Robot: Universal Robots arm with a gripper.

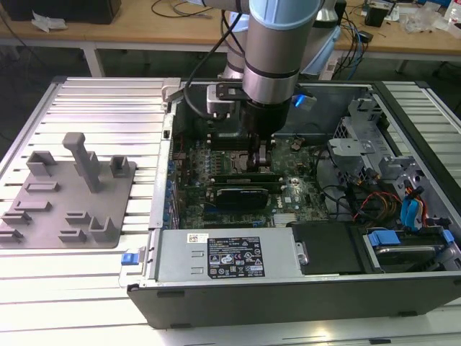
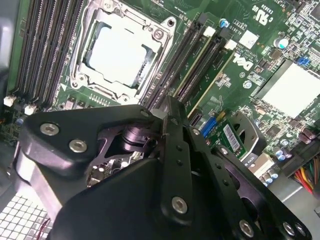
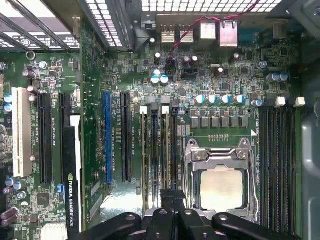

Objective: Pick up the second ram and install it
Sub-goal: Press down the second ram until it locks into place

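Down inside the computer case (image 1: pixel 302 288), the gripper (image 1: pixel 261 160) is shut and empty near the second ram (image 3: pixel 173 155), a thin dark-edged stick standing on edge in a memory slot just beside the CPU socket (image 3: pixel 220 185).

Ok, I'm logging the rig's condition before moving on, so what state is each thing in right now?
Claw: shut, tips down at the memory slots beside the CPU socket.
Computer case: side open.
CPU socket: frame clamped shut, chip bare.
Black expansion card: seated in its slot.
Grey holder tray: lying flat beside the case.
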